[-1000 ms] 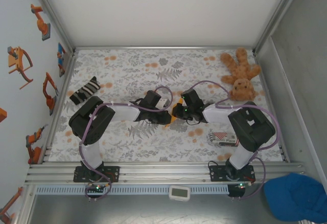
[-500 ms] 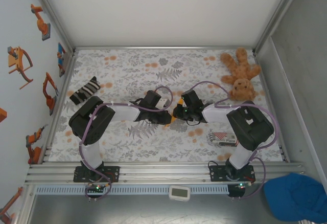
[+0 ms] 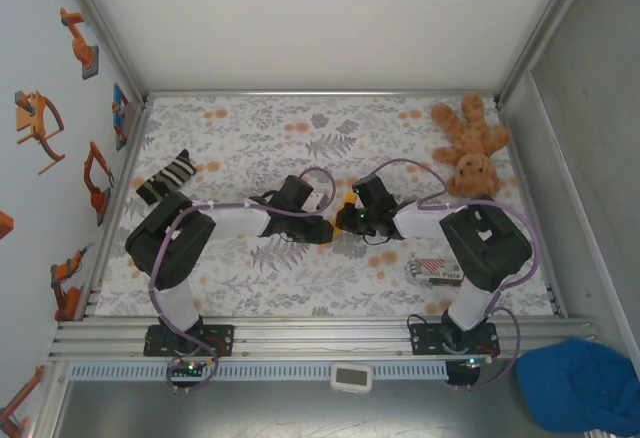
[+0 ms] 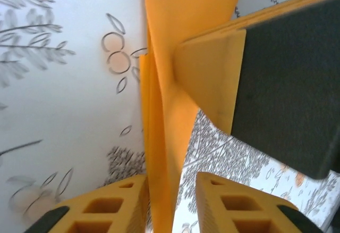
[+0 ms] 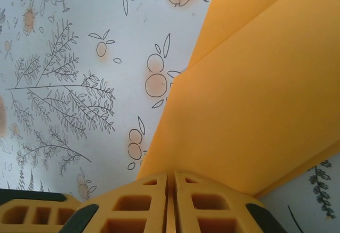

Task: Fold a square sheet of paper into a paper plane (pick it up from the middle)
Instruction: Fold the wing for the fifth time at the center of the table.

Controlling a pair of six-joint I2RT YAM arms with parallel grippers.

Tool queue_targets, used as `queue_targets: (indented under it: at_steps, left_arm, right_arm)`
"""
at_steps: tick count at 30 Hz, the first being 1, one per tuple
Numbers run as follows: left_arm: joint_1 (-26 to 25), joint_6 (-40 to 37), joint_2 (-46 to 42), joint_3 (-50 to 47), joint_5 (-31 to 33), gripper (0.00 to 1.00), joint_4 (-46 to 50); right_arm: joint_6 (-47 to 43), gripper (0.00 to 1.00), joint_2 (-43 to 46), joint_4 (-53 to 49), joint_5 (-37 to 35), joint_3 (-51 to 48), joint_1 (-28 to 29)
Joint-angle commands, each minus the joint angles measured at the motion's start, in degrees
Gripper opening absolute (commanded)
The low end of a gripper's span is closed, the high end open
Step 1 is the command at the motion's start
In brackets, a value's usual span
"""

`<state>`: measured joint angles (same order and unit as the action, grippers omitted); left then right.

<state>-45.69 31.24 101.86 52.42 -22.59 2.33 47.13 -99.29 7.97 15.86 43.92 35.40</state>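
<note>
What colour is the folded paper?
The paper is bright orange; right wrist view shows it best.

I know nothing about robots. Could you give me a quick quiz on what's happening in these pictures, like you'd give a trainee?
1. True or false: the right end effector is clamped shut on the orange paper.
2. What lies in the far right corner of the table? A) a brown teddy B) a ball C) a cup
3. Fill in: the left end effector has its jaws ___, the paper running between them.
Key: 1 true; 2 A; 3 open.
</note>
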Motion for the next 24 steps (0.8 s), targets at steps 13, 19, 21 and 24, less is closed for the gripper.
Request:
queue_targets:
  at_steps: [13,19,21,24]
  left_arm:
    - [0.77,3.65,-3.31,0.30,-3.16,0.12,-2.48]
    - [0.75,3.47,0.95,2.39,-6.19,0.09,-2.90]
    - [0.76,3.30,1.48,2.87,-6.60,0.08,-2.80]
    - [0.80,2.92,2.24,3.56,-6.18,0.08,-1.95]
  right_arm:
    - [0.22,0.10,-2.18,-2.71,-0.13,-1.38,-0.59]
    - [0.23,0.10,-2.29,-2.69,0.14,-1.33,-0.68]
    - [0.32,0.09,-2.29,-2.69,0.14,-1.38,-0.76]
    - [0.32,0.09,-2.37,-2.61,0.06,-1.38,-0.77]
